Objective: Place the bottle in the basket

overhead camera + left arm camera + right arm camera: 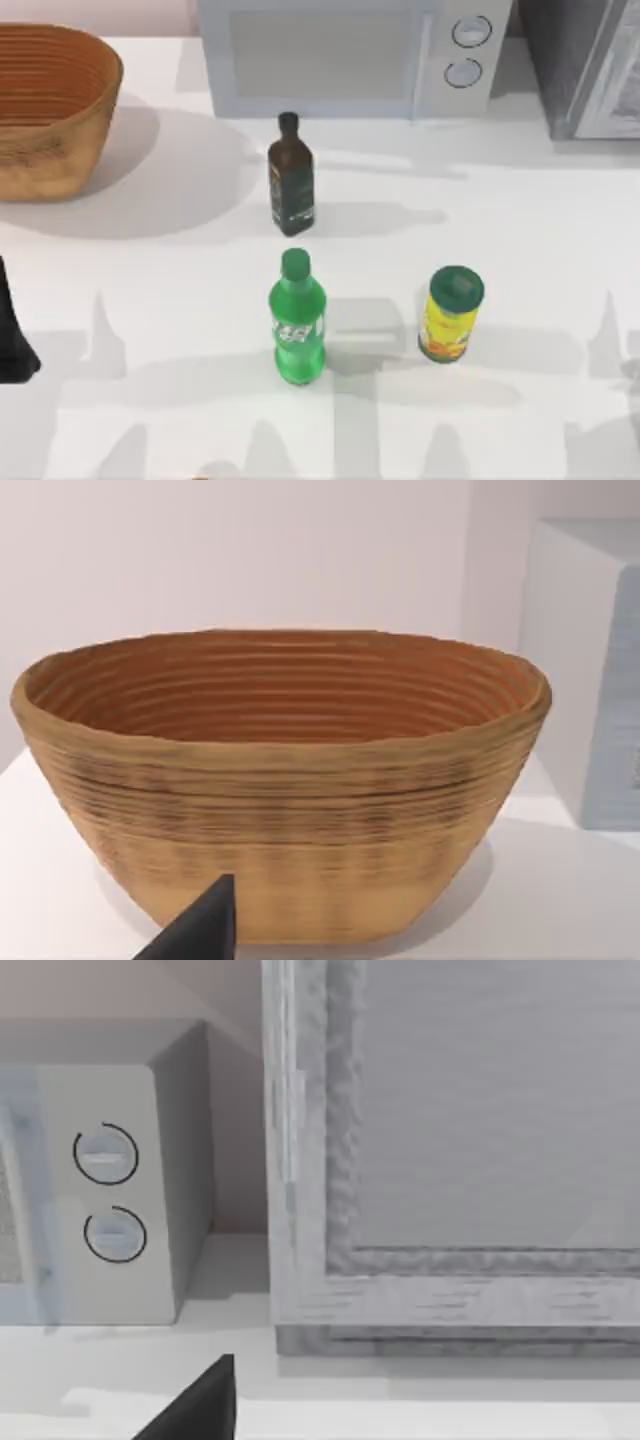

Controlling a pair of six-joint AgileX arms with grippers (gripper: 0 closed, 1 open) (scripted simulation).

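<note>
Bottle (297,320) stands upright on the tabletop (540,230), well apart from the basket (50,105), between it and the yellow can (451,314). Left arm (14,335) sits parked nearer the basket, facing it; whether its jaws are open, I cannot tell.

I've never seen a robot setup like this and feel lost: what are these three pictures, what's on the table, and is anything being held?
These are rendered pictures of a two-armed AgileX robot at a white table. The top view looks down from above; the other two come from cameras on each wrist. On the table stand a green bottle, a dark brown bottle and a yellow can, all upright. A wicker basket sits at the far left, a microwave at the back. The left wrist camera faces the basket; the right one faces mostly a grey cabinet. The left arm waits at the table's left edge. Nothing is held yet.
</note>
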